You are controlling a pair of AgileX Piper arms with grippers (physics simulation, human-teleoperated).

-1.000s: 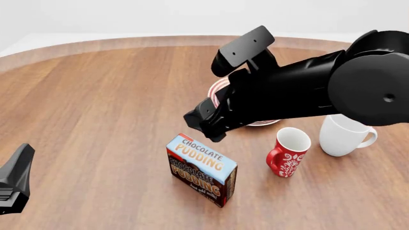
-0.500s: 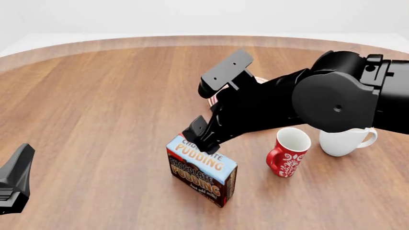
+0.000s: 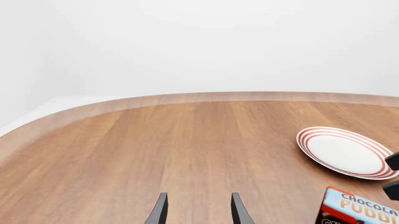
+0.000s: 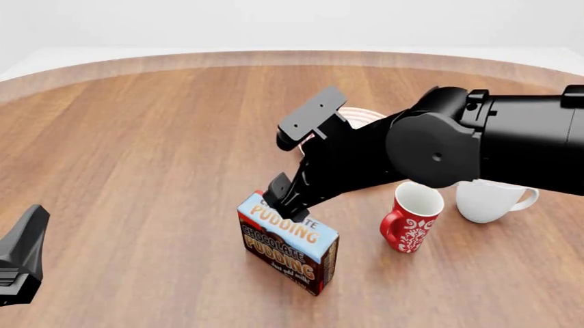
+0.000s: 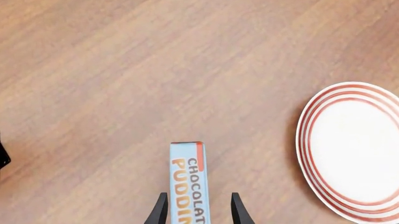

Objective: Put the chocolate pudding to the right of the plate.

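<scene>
Altogether 1 chocolate pudding (image 4: 288,242), 1 plate (image 3: 345,152), 2 mugs (image 4: 411,216).

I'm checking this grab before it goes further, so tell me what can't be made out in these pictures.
- Front view: most of the plate is hidden by the right arm.
- Right wrist view: the fingers straddle the pudding box, but contact cannot be told; the bottom edge cuts off the box.
- Left wrist view: the box is cut off at the bottom edge.
- Front view: the left gripper is cut off at the left edge.
</scene>
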